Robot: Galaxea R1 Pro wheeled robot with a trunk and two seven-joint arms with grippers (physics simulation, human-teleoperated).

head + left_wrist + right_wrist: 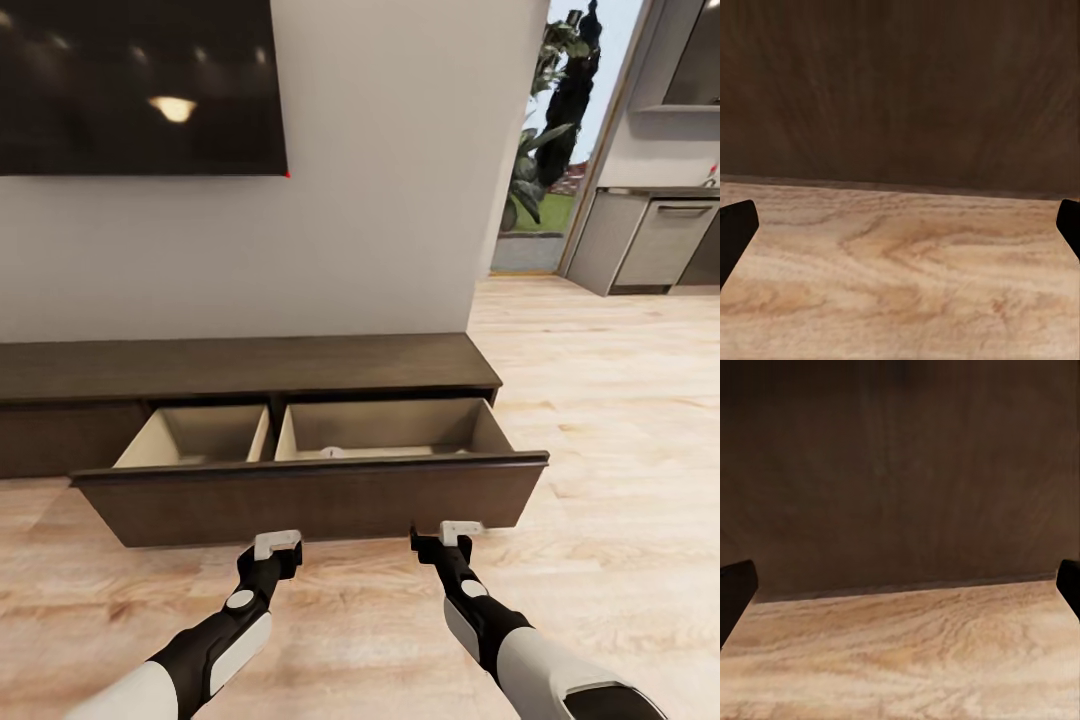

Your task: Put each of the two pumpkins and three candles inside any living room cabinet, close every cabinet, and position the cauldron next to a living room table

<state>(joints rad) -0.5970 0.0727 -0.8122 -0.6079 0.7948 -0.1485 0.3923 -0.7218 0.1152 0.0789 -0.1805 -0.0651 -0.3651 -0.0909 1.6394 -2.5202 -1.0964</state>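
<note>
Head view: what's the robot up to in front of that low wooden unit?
The robot faces the low dark-brown cabinet, whose wide drawer is pulled open. Both grippers, left and right, are open, empty and held low just before the drawer front, apparently ready to push it shut. A small pale object lies in the right compartment; what it is cannot be told.
</note>
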